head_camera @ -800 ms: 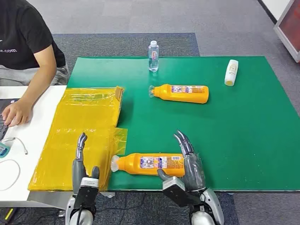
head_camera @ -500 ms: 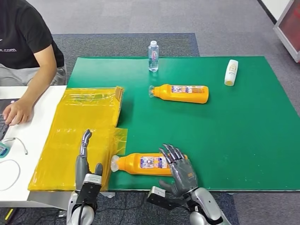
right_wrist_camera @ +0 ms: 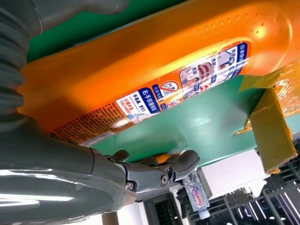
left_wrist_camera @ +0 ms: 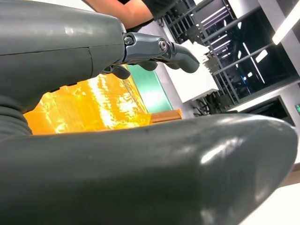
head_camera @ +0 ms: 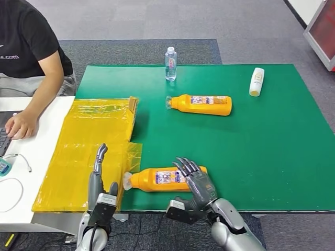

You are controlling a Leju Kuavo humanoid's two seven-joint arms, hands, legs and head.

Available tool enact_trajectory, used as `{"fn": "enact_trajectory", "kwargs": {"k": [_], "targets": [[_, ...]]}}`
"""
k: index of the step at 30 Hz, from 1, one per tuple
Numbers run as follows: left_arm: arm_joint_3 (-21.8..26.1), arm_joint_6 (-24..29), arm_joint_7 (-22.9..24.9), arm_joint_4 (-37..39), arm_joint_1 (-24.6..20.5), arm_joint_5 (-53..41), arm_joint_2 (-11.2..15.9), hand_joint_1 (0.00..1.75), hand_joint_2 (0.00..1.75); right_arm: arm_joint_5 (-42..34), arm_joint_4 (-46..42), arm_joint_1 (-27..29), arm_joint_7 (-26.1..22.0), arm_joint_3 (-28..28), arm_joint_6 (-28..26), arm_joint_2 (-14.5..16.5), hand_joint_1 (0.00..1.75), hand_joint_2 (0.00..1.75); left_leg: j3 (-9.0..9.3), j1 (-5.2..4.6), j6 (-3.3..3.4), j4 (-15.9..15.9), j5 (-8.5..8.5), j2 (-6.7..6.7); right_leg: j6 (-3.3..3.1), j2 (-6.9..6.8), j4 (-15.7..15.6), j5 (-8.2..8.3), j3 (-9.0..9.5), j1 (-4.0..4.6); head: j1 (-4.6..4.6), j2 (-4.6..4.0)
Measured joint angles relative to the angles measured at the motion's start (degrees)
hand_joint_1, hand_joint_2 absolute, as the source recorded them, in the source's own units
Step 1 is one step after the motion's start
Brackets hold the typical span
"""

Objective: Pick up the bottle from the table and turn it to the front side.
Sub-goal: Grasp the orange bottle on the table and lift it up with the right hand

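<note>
Bottle (head_camera: pixel 166 179), orange with a printed label and a pale cap pointing toward the yellow plastic sheet (head_camera: pixel 90 146), lies on its side near the front edge of the green worktop (head_camera: pixel 256 151) in the head view. The right hand (head_camera: pixel 197 183) reaches over the bottle's base end, fingers arched across its top and thumb low at the near side; whether it truly grips cannot be told from here. The left hand (head_camera: pixel 99 183) stands over the yellow sheet with fingers pointing up and close together, holding nothing. Farther back lie a second orange bottle (head_camera: pixel 201 104), an upright clear water bottle (head_camera: pixel 170 64) and a small white bottle (head_camera: pixel 256 81) on its side. A person in a black shirt (head_camera: pixel 28 47) sits at the white table beside the worktop.

From the left wrist, the left hand (left_wrist_camera: pixel 106 51) shows straight fingers over the yellow sheet (left_wrist_camera: pixel 88 105), nothing between them.

From the right wrist, the orange bottle (right_wrist_camera: pixel 148 70) runs across the green surface just beside the right hand (right_wrist_camera: pixel 106 168), whose dark fingers (right_wrist_camera: pixel 166 171) curve on the far side of it; contact is not clear.
</note>
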Motion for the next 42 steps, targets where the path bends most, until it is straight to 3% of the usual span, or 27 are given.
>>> {"fn": "enact_trajectory", "kwargs": {"k": [5, 10, 16, 17, 20, 21, 31, 42], "targets": [[-0.2, 0.0, -0.6, 0.4, -0.1, 0.4, 0.0, 0.00, 0.00, -0.1, 1.4, -2.1, 0.2, 0.7, 2.9, -0.1, 0.00, 1.75, 0.14, 0.00, -0.03, 0.0, 0.05, 0.02, 0.00, 0.03, 0.0, 0.07, 0.11, 0.00, -0.01, 0.00], [-0.3, -0.6, -1.3, 1.0, -0.7, 1.0, 0.0, 0.00, 0.00, 0.5, 3.4, -7.0, 0.5, 3.7, 13.4, -2.0, 0.00, 1.75, 0.41, 0.01, -0.01, 0.0, 0.03, 0.19, -0.05, 0.21, 0.0, 0.13, 0.29, 0.00, 0.00, 0.00], [-0.4, -0.7, -2.6, 2.2, -1.3, 1.4, 0.0, 0.00, 0.00, -0.4, 6.5, -14.4, 0.6, 9.2, 22.2, -4.7, 0.03, 1.75, 0.75, 0.01, 0.23, 0.0, -0.16, 0.27, -0.04, 0.25, 0.0, 0.13, 0.58, 0.00, 0.00, 0.00], [-0.4, -0.7, -2.8, 2.4, -1.4, 1.5, 0.0, 0.00, 0.00, -0.9, 7.0, -15.4, 0.6, 10.0, 23.0, -5.0, 0.21, 1.75, 0.77, 0.01, 0.22, 0.0, -0.16, 0.26, -0.04, 0.24, 0.0, 0.13, 0.59, 0.00, 0.00, 0.00], [-0.4, -0.6, -3.0, 2.9, -1.5, 1.5, 0.0, 0.00, 0.00, -2.4, 8.1, -17.4, 1.7, 11.9, 23.9, -5.5, 1.48, 1.75, 0.77, 0.01, 0.26, 0.0, -0.08, 0.24, 0.01, 0.22, 0.0, 0.19, 0.64, 0.00, 0.01, 0.00], [-0.4, -0.6, -3.1, 3.1, -1.5, 1.6, 0.0, 0.00, 0.00, -2.8, 8.4, -17.8, 2.4, 12.3, 23.8, -5.6, 1.75, 1.75, 0.77, 0.01, 0.30, 0.0, -0.04, 0.24, 0.03, 0.22, 0.0, 0.22, 0.66, -0.01, 0.00, 0.00], [-0.5, -0.5, -3.2, 3.4, -1.5, 1.7, 0.0, 0.00, 0.00, -2.9, 11.1, -19.8, 6.2, 15.0, 20.8, -4.9, 1.75, 1.75, 0.72, 0.00, 0.22, 0.0, 0.15, 0.08, 0.14, 0.08, -0.1, 0.23, 0.77, -0.04, 0.01, 0.00], [-0.5, -0.4, -3.2, 3.4, -1.4, 1.1, 0.0, 0.00, 0.00, -3.6, 11.4, -19.4, 6.7, 15.6, 17.9, -4.6, 1.75, 1.75, 0.72, 0.00, 0.20, 0.0, 0.13, 0.08, 0.15, 0.08, -0.1, 0.21, 0.75, -0.03, 0.01, 0.00]]}}
